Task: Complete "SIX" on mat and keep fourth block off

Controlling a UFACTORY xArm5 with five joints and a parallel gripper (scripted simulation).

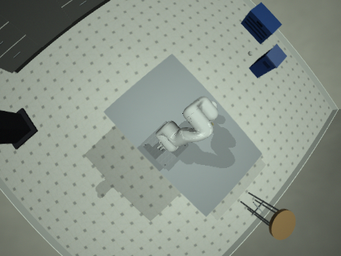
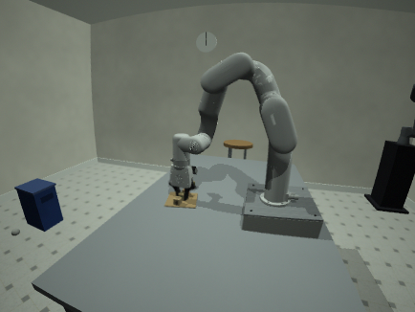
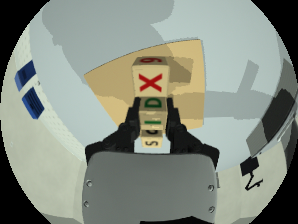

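Note:
In the wrist view a block with red X on top (image 3: 151, 82) stands on the tan mat (image 3: 107, 77) (image 2: 193, 205), a red character on its side. Just below it in that view, a block with green I on top and green D on its side (image 3: 152, 121) is between the fingers. My gripper (image 3: 153, 105) (image 2: 182, 195) is shut on it, low over the mat. A block with dark S on top (image 3: 151, 143) lies beyond, in line with the others. Its footing is hidden, as is the height of the held block's underside. I see no separate fourth block.
The grey table (image 1: 157, 92) (image 2: 191, 258) surrounds the mat. The robot's base box (image 2: 282, 226) stands right of the mat in the exterior view. In the top view the arm (image 1: 198, 118) hides almost all of the mat.

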